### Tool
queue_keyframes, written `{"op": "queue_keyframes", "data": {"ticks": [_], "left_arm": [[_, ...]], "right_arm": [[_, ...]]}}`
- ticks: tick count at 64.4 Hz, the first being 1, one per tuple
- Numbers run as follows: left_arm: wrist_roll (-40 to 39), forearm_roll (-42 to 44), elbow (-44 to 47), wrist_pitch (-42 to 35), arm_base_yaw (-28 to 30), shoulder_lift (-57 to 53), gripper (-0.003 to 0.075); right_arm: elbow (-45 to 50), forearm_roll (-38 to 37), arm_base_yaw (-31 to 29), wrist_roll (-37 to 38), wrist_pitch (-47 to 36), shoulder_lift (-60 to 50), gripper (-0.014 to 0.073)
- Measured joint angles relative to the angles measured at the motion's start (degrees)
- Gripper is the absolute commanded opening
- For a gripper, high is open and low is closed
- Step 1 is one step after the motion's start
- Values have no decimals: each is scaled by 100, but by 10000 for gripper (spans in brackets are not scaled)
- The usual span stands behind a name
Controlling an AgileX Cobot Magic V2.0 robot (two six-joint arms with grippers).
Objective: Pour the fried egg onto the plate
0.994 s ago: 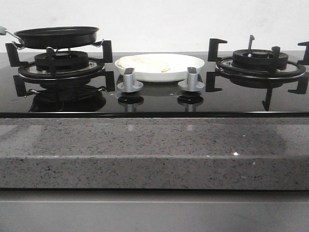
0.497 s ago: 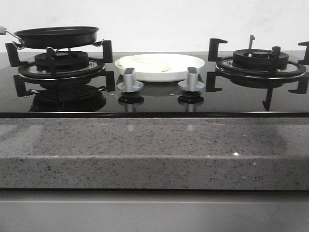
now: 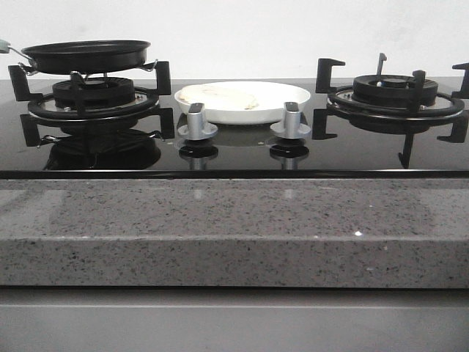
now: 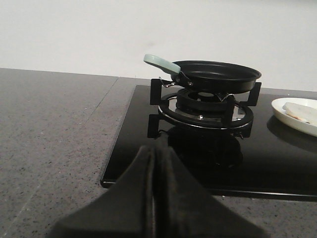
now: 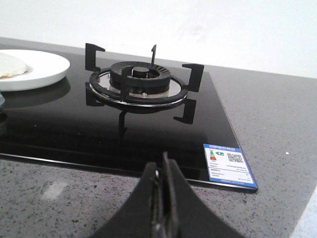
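While the fried egg (image 3: 220,94) lies on the plate (image 3: 282,108), the frying pan (image 3: 86,55) sits on the left burner. My left gripper (image 4: 154,151) and right gripper (image 5: 162,166) are both pressed closed, holding nothing.

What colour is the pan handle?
Pale mint green, on the black pan; the handle shows best in the left wrist view.

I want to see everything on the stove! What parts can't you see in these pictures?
- Inside of the frying pan: front view is too low, and its rim hides the bottom.
- Plate: cut off by the left wrist picture's edge.
- Fried egg: cut off by the right wrist picture's edge.
- Sticker text: too small.
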Motion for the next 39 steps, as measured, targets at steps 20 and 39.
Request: {"op": "queue_keyframes", "data": {"ticks": [20, 39], "left_arm": [[0, 4, 0, 0, 0, 0, -19], [0, 4, 0, 0, 0, 0, -19]], "right_arm": [[64, 34, -130, 0, -60, -36, -69], [64, 34, -130, 0, -60, -36, -69]]}}
